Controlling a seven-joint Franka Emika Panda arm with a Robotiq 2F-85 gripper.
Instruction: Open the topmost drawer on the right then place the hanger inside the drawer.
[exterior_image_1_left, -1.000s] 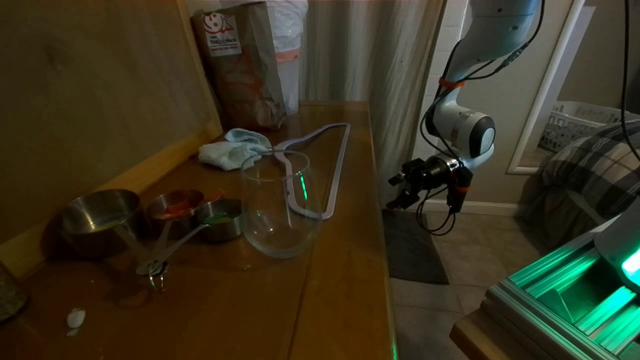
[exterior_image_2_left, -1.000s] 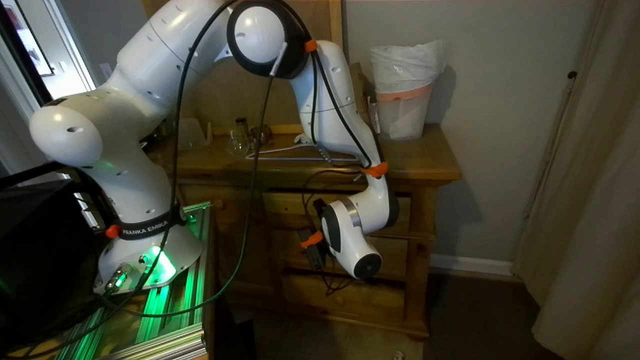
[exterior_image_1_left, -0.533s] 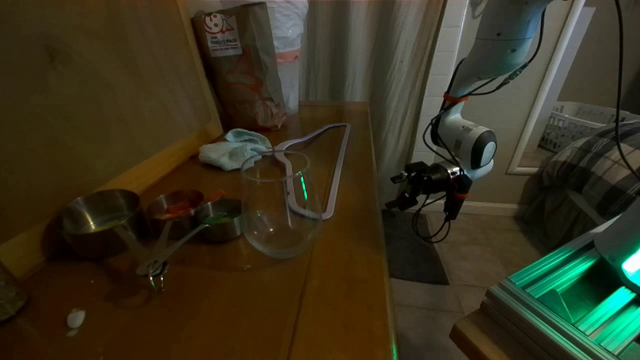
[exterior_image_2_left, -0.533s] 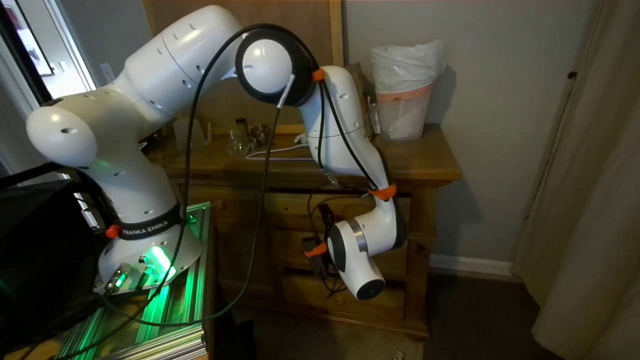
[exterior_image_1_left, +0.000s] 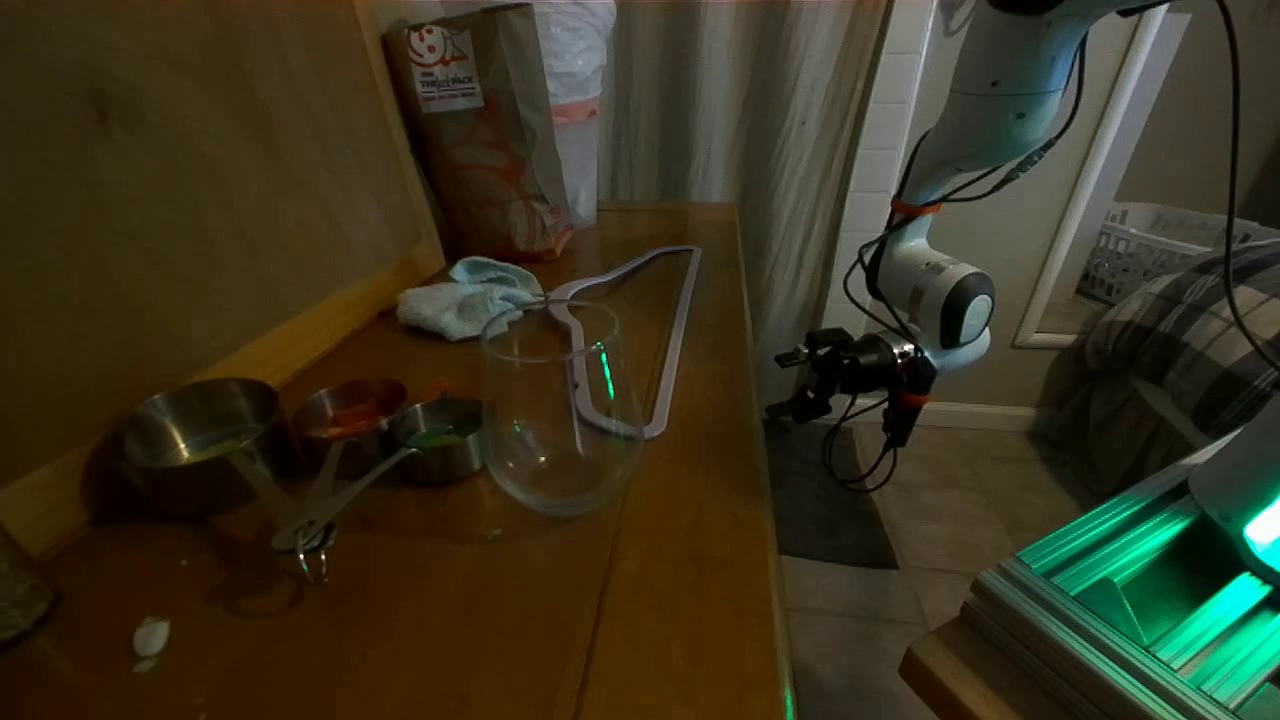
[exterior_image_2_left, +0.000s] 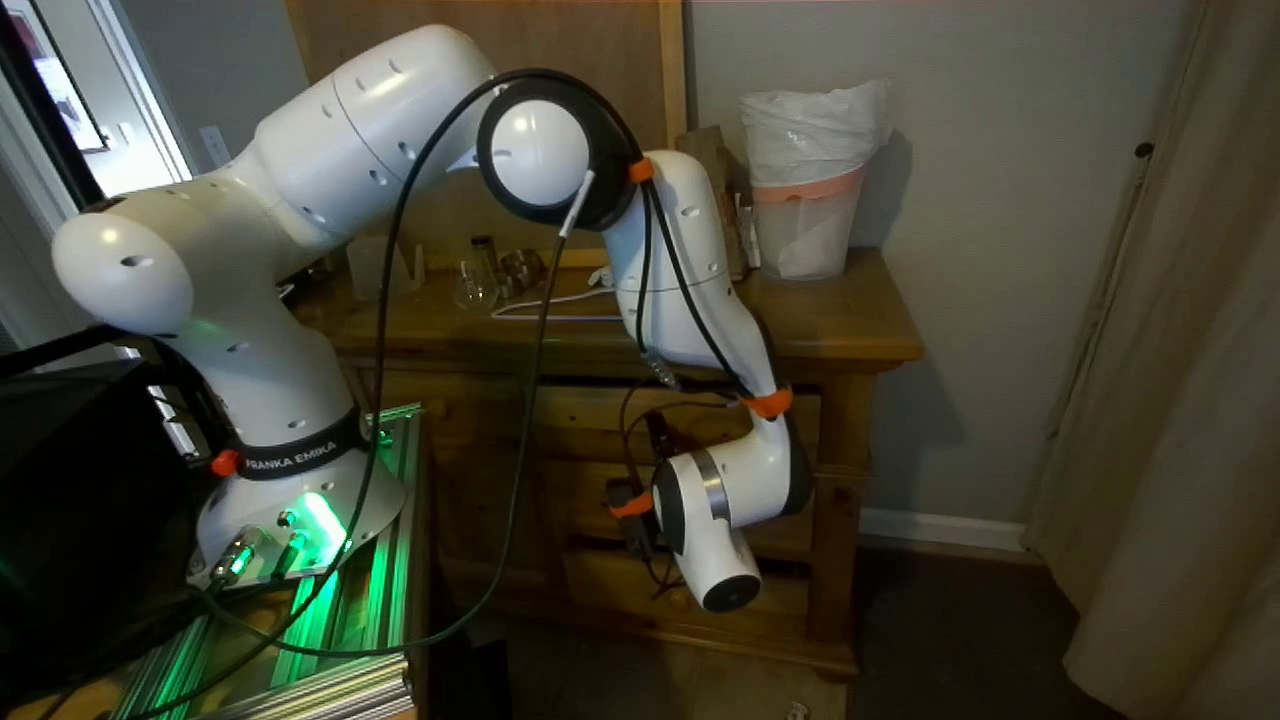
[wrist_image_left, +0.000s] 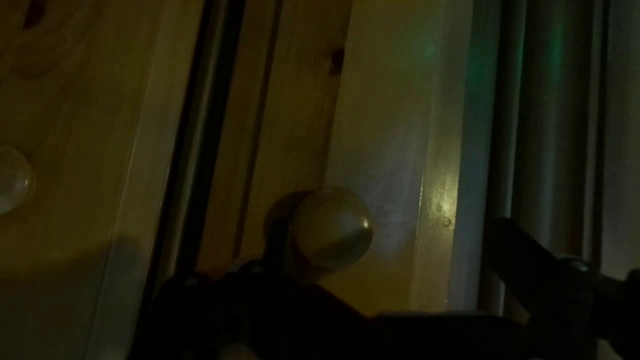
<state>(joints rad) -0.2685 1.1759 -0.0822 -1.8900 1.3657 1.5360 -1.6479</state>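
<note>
The topmost right drawer (exterior_image_2_left: 580, 408) of the dresser has a flat brown wooden front, with a dark gap along its upper edge. In the wrist view, this front (wrist_image_left: 380, 145) carries a round wooden knob (wrist_image_left: 334, 222). My gripper (wrist_image_left: 392, 232) is open around the knob, one finger close beside it and the other well off toward the drawer's top edge. Contact with the knob is hard to judge in the dark. In an exterior view the gripper (exterior_image_1_left: 786, 384) points level at the dresser front. The whitish hanger (exterior_image_1_left: 676, 345) lies flat on the dresser top.
A clear drinking glass stands in front of the hanger, with a light-blue cloth (exterior_image_1_left: 468, 300) beside it. Metal measuring cups (exterior_image_1_left: 205, 430) and a paper bag (exterior_image_1_left: 490, 140) share the dresser top. Another knob (wrist_image_left: 12, 180) shows on the neighbouring drawer front.
The elbow and wrist of my arm have come down. The gripper has shifted slightly toward the dresser, its fingers still apart. Hanger and drawer show no movement.
</note>
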